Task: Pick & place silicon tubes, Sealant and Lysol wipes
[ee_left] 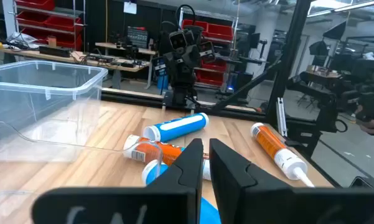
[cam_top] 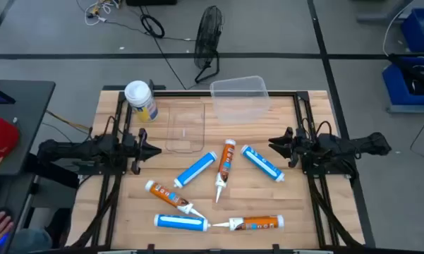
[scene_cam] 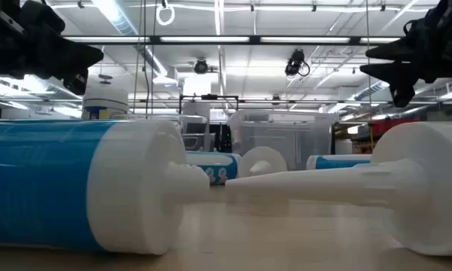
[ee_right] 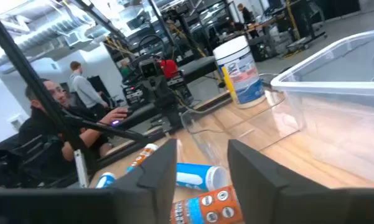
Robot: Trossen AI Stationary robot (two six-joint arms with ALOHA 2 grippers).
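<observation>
The Lysol wipes canister (cam_top: 140, 99), white-lidded with a yellow and blue label, stands upright at the table's far left; the right wrist view shows this canister (ee_right: 239, 68) too. Several tubes lie flat mid-table: blue ones (cam_top: 196, 169) (cam_top: 262, 163) (cam_top: 181, 222) and orange nozzle-tipped ones (cam_top: 226, 161) (cam_top: 168, 195) (cam_top: 254, 224). My left gripper (cam_top: 147, 148) hovers shut at the left, above the table, pointing toward the tubes. My right gripper (cam_top: 275, 144) hovers at the right, open, with nothing between its fingers (ee_right: 155, 171).
A clear plastic bin (cam_top: 240, 97) stands at the far middle, and a clear flat lid (cam_top: 185, 127) lies beside the canister. A person's hand and red cap show off the table's left edge. A fan (cam_top: 208, 39) stands on the floor beyond.
</observation>
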